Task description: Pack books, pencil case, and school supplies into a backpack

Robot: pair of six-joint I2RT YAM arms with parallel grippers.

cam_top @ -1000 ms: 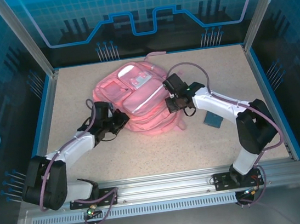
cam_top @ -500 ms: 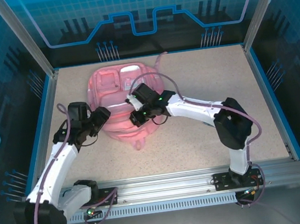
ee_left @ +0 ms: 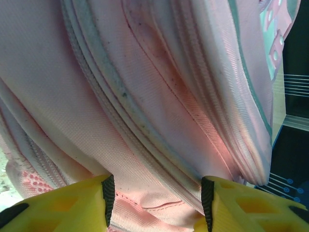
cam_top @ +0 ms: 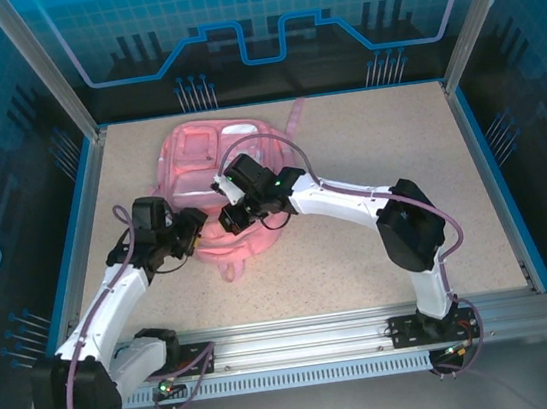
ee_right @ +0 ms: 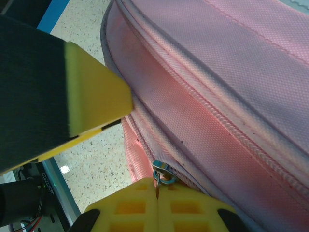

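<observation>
The pink backpack (cam_top: 210,162) lies flat at the table's middle left, its seams and zip lines filling the left wrist view (ee_left: 145,96). My right gripper (cam_top: 232,216) (ee_right: 158,191) is shut on the metal zipper pull (ee_right: 164,172) at the bag's near edge. My left gripper (cam_top: 194,231) (ee_left: 157,200) sits right beside it at the bag's lower left, jaws apart, with a fold of pink fabric between the pads. One of its yellow fingers (ee_right: 94,92) shows in the right wrist view. Books, pencil case and school supplies are hidden or out of view.
A pink strap (cam_top: 292,116) trails from the backpack's far right corner. The speckled tabletop (cam_top: 396,138) is bounded by a blue rim (cam_top: 479,177) and metal posts. The right arm's elbow (cam_top: 408,232) hangs over the table's right middle.
The backpack slid left and turned. My right gripper travelled left along its edge, still shut on the zipper pull. My left gripper let go, opened and moved to the bag's lower left.
</observation>
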